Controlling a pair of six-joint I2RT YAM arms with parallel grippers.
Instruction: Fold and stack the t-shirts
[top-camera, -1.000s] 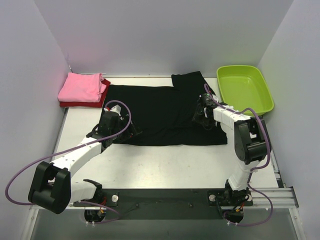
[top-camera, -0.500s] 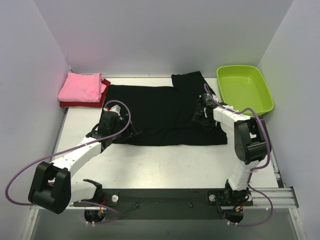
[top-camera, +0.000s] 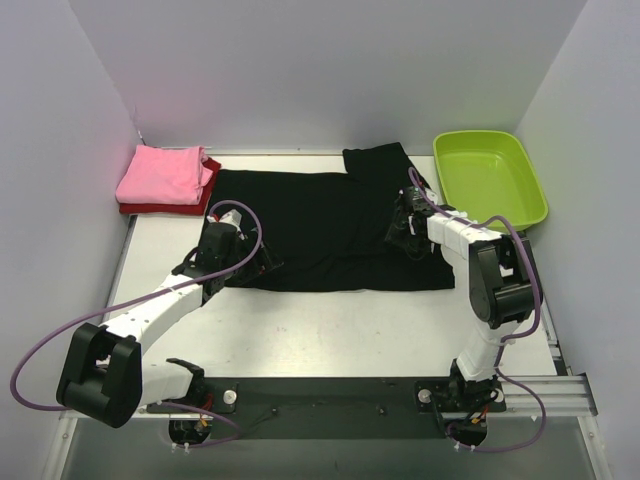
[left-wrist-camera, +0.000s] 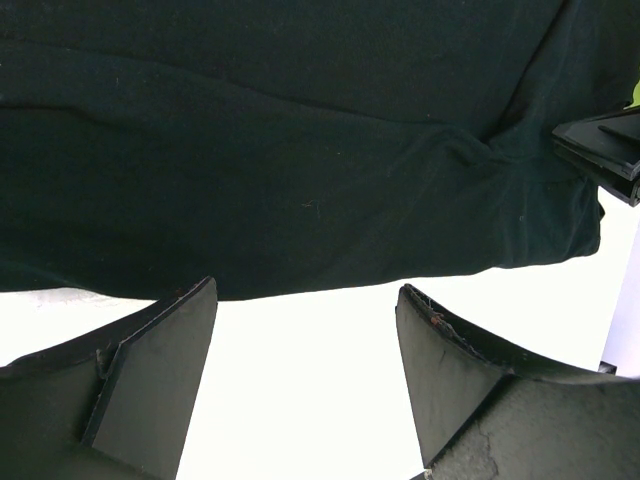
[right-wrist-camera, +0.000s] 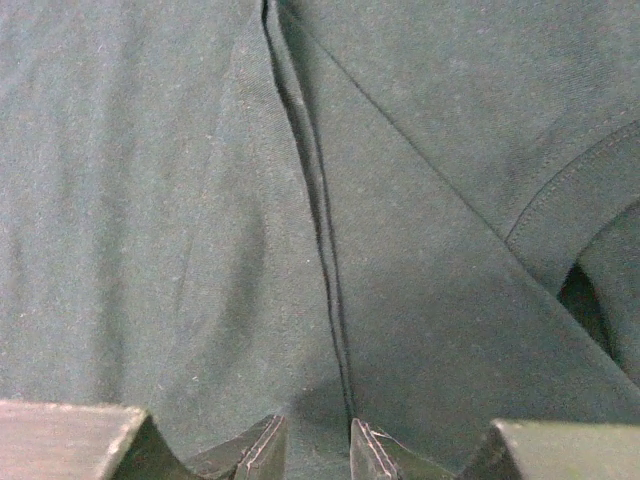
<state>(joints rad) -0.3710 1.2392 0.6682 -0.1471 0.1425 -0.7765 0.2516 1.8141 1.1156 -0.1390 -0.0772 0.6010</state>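
Black t-shirt (top-camera: 320, 225) lies spread across the middle of the table (top-camera: 340, 320), and nothing has visibly shifted in the last second, so its fold looks only about to begin. The right gripper (right-wrist-camera: 318, 430) hovers nearly closed and empty over the right part of the shirt, while the left gripper (left-wrist-camera: 305, 300) gapes empty at the near hem. Bare table runs along the near side; the pink t-shirt (top-camera: 160, 172) on the dark red t-shirt (top-camera: 140, 208) fills the far left corner, the lime-green tub (top-camera: 490, 140) the far right.

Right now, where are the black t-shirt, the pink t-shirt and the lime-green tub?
black t-shirt (top-camera: 320, 225): top view, middle of its spread body.
pink t-shirt (top-camera: 160, 172): top view, centre of the folded top layer.
lime-green tub (top-camera: 490, 190): top view, bare floor inside.
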